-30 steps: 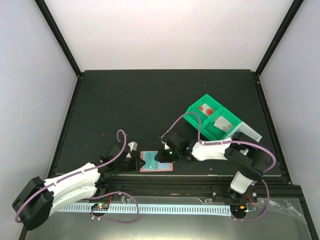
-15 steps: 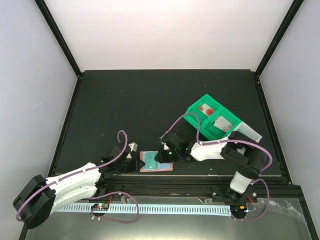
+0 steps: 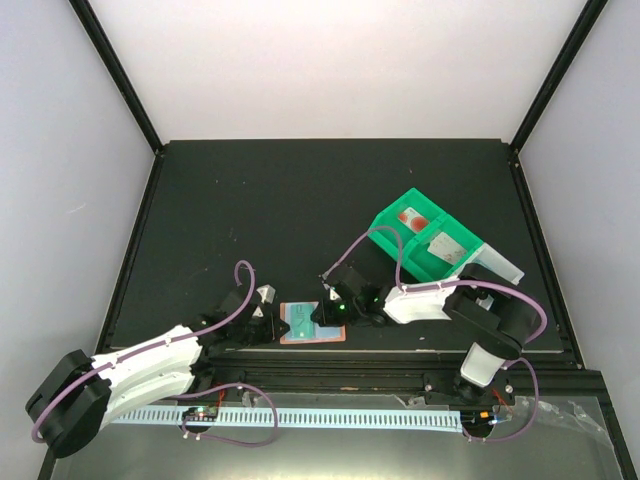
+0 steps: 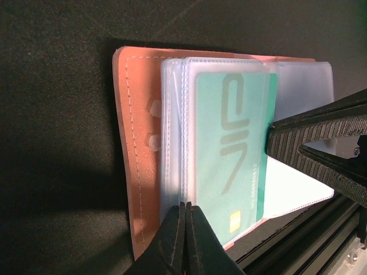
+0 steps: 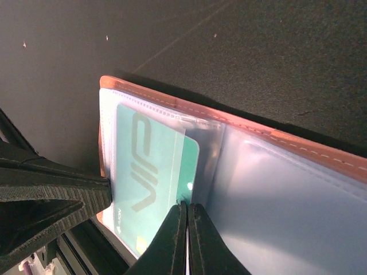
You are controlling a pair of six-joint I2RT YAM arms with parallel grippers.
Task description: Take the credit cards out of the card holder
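Note:
The card holder (image 3: 300,338) lies open near the table's front edge, its salmon flap (image 4: 140,143) spread flat and its clear pale pockets facing up. A teal credit card (image 4: 229,149) marked VIP sits in a pocket, with one long edge sticking out (image 5: 193,163). My left gripper (image 4: 186,207) is shut, its tips resting on the pocket seam just left of the card. My right gripper (image 5: 187,206) is also shut, its tips touching the card's exposed edge from the opposite side. The two grippers (image 3: 277,322) (image 3: 318,318) face each other across the holder.
A green plastic bin (image 3: 420,245) with a few items in it stands at the right rear, with a clear plastic piece (image 3: 497,263) beside it. The black metal rail of the table's front edge (image 4: 309,240) runs right beside the holder.
My right gripper's jaws have closed fully at the teal card's edge. The holder, the card and the left arm have stayed in place.

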